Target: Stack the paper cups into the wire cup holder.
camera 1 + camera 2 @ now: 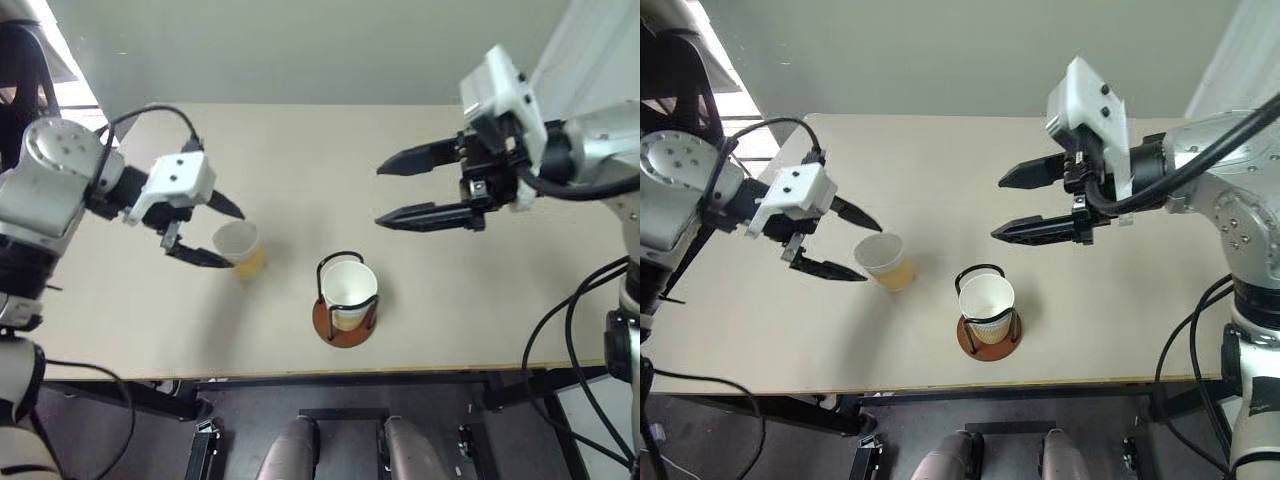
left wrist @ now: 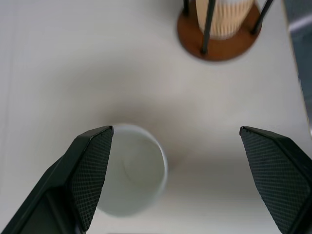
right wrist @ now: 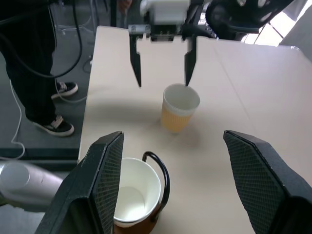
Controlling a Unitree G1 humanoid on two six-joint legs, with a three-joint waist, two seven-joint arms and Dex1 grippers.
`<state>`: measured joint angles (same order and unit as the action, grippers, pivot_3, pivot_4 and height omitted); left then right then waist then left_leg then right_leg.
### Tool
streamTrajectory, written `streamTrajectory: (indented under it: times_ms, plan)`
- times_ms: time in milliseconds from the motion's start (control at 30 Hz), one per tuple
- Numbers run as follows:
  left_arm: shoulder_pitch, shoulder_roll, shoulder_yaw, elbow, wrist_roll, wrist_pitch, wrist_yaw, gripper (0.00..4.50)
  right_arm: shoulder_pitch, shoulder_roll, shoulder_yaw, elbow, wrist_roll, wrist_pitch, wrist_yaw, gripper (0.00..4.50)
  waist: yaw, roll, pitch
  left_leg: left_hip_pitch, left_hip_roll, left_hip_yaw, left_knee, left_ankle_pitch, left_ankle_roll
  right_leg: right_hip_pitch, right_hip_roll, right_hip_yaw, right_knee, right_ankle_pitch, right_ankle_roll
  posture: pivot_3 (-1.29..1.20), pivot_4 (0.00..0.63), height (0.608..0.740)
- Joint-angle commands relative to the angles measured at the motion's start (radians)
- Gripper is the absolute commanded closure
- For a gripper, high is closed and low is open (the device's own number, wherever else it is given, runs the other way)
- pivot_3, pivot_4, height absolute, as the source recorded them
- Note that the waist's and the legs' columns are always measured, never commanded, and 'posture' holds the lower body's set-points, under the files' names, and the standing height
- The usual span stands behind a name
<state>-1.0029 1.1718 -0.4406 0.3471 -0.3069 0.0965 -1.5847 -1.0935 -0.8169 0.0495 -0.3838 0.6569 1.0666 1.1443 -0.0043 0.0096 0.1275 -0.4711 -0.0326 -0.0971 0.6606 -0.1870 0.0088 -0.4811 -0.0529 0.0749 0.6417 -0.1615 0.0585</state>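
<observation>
One cup sits in holder (image 1: 343,325); left gripper (image 1: 205,232) flanks another cup (image 1: 238,248).

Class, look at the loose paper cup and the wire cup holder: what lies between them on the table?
Nothing: bare table separates the loose paper cup from the wire cup holder, as the left eye view shows.

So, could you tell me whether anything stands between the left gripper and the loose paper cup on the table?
Nothing visible does. The open left gripper hangs right beside the upright tan-yellow paper cup, with only bare beige table around it. The black wire cup holder stands apart, to the side.
</observation>
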Motion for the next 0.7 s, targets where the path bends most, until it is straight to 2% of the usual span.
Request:
streamTrajectory:
  times_ms: [33,333,700]
  plan:
    - [0.031,0.035,0.072,-0.003,0.085,-0.046,0.0,0.03,-0.008,-0.021,-0.055,-0.026,0.039,-0.045,0.013,1.22,0.0,0.0,0.0,0.0,0.0,0.0,0.0,0.0,0.0,0.0,0.0,0.0,0.0,0.0,0.0,0.0,0.15,0.74]
    - [0.099,0.012,0.133,0.031,0.205,-0.075,0.017,0.03,0.098,-0.186,-0.066,0.021,0.019,-0.22,0.185,1.22,0.002,0.0,0.0,-0.001,-0.001,0.0,0.0,0.0,0.0,0.0,0.0,0.0,0.001,-0.001,-0.003,0.0,0.15,0.74]
    - [0.076,-0.09,0.118,0.092,0.364,-0.129,0.067,0.03,0.156,-0.276,-0.105,0.067,0.005,-0.261,0.18,1.22,0.002,0.0,0.0,0.0,0.0,0.0,0.001,0.0,0.0,0.0,0.0,0.001,0.002,-0.001,-0.003,0.0,0.15,0.74]
